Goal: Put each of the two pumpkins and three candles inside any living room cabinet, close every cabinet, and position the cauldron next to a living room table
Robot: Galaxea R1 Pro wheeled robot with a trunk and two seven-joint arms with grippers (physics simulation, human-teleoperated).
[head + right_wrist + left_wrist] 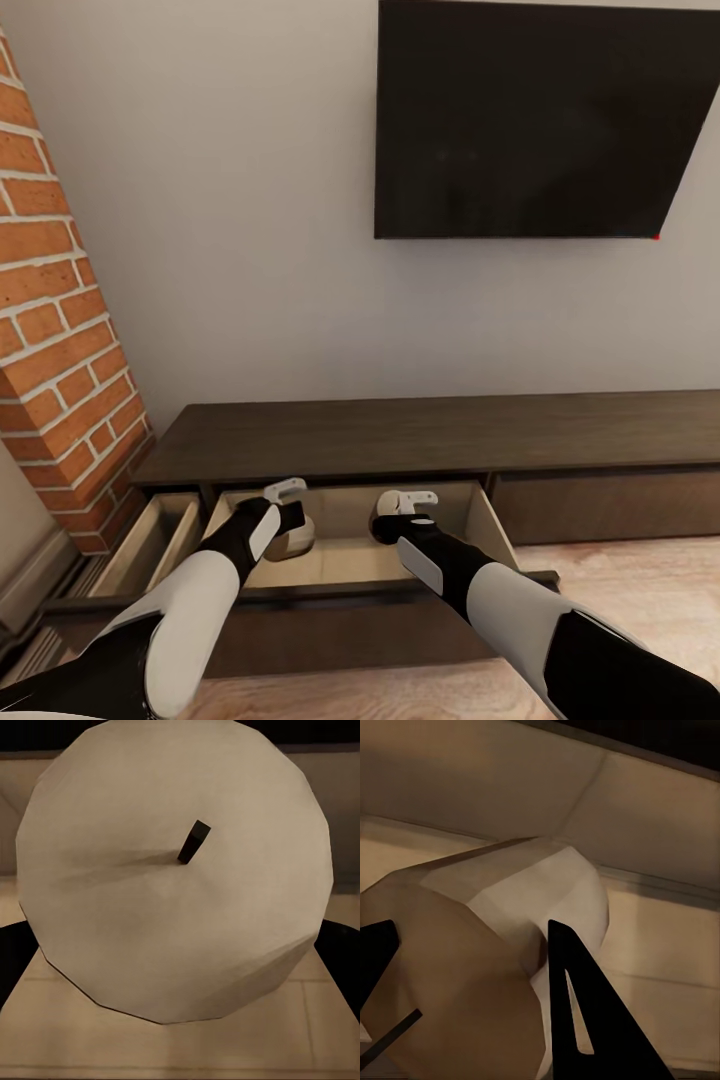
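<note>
1. Two candles are inside the open middle drawer of the cabinet (420, 440). The left candle (293, 538) sits at my left hand (285, 510); the right candle (176, 866) fills the right wrist view wick-on, and in the head view it shows partly, just left of my right hand (405, 512).
2. Left hand: the wrist view shows dark fingers (585, 1020) on either side of a candle (457, 982) seen end-on, so I read it as closed on that one. The pale part just beyond the end face is the side of the same candle.
3. Right hand: dark shapes show at both lower sides of the candle, close in. I judge it gripped, held low over the pale drawer floor for release.
4. Both arms reach over the near drawer front so the candles land well inside.
5. The narrow drawer (150, 540) further left, by the brick pillar (60, 330), also stands open — both need shutting later. A dark screen (530, 120) hangs on the wall above.
</note>
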